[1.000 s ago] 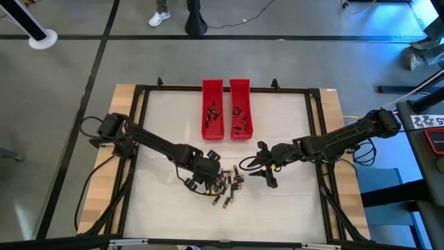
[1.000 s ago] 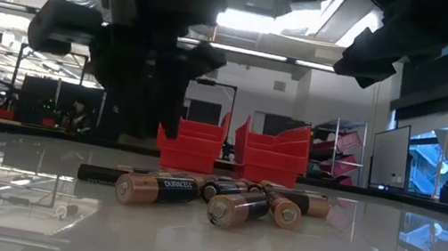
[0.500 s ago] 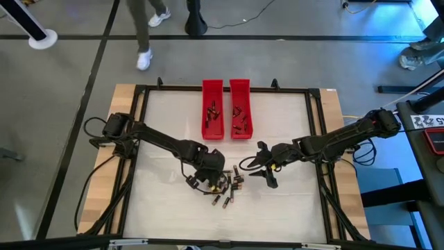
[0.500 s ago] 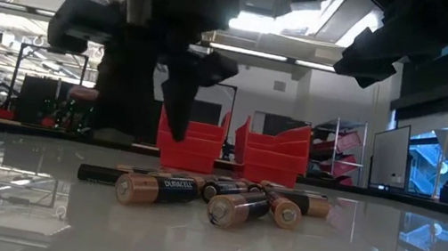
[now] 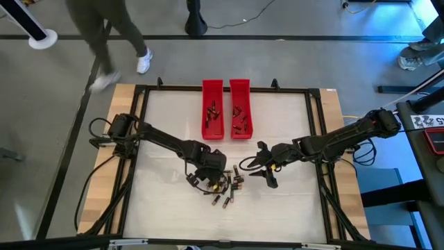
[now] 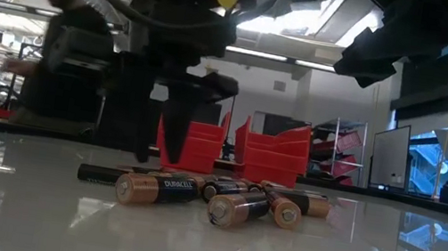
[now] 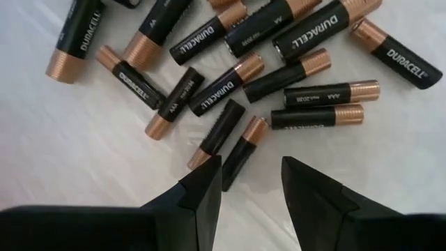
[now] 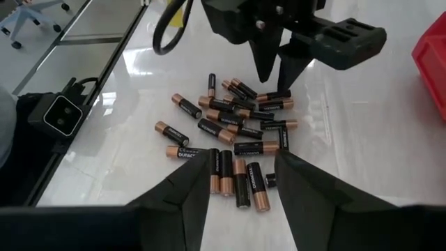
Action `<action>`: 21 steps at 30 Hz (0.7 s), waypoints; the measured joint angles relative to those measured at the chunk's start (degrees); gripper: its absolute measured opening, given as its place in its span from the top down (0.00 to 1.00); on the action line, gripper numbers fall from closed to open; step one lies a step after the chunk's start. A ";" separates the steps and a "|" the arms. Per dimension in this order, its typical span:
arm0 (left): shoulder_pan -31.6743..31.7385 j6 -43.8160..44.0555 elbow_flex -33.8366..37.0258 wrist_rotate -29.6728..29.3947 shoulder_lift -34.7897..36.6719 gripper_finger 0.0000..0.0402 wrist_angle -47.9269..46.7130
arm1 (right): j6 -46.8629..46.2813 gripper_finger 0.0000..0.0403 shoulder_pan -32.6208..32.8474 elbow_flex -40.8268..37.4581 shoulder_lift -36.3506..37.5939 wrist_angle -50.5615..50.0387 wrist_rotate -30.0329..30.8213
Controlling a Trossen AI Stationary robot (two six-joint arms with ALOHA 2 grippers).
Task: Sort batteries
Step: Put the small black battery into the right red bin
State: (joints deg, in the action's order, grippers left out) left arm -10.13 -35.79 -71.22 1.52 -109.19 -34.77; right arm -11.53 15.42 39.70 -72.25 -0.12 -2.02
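Observation:
A loose pile of batteries point(image 5: 226, 189), black with copper ends, lies flat on the white table near its front middle; the left wrist view shows them point(image 7: 230, 84) close up. My left gripper point(image 7: 247, 183) points steeply down over the pile's left edge, open, with nothing between its fingers; a small battery point(image 7: 240, 150) lies just ahead of the gap. It also shows in the high view point(image 5: 214, 180) and above the pile in the right wrist view point(image 8: 275, 75). My right gripper point(image 8: 244, 174) hangs open right of the pile point(image 5: 269, 179), holding nothing.
Two long red trays point(image 5: 212, 109) point(image 5: 240, 109) stand side by side at the far middle, each with a few batteries inside. A black frame point(image 5: 139, 139) borders the table. A person point(image 5: 104, 35) walks past beyond the far left corner.
My left gripper has moved a little toward the table's right edge and down, onto the pile's left side, rolling its fingers about as it went. Its gap is unchanged. The batteries have not shifted. A person has walked past behind the table.

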 joint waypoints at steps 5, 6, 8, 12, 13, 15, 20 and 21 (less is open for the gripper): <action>0.70 -0.70 0.00 -0.01 0.00 0.65 -0.14 | 0.00 0.59 0.00 0.00 0.01 0.00 0.02; 0.81 -1.16 0.00 0.00 0.00 0.65 -0.15 | 0.00 0.59 0.00 0.00 0.01 0.00 0.02; 0.89 -2.18 0.00 0.12 -0.02 0.65 -0.11 | 0.01 0.59 0.00 0.00 0.01 0.00 0.02; 1.39 -1.91 0.00 1.65 -0.02 0.65 -0.13 | 0.02 0.59 0.00 0.00 0.01 0.00 0.02; 1.50 -1.88 0.00 1.99 -0.02 0.65 -0.12 | 0.02 0.59 0.00 0.00 0.01 0.00 0.02; 1.53 -1.93 0.00 2.19 -0.02 0.65 -0.08 | 0.03 0.59 0.00 0.00 0.01 0.00 0.02; 1.55 -1.94 0.00 2.57 -0.06 0.65 -0.10 | 0.04 0.59 0.00 0.00 0.01 0.01 0.02; 1.55 -1.95 0.00 2.92 -0.07 0.65 -0.10 | 0.04 0.59 0.00 0.00 0.01 0.00 0.02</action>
State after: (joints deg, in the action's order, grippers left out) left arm -8.58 -37.74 -71.22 4.43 -109.25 -34.87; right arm -11.49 15.42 39.70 -72.25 -0.12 -2.00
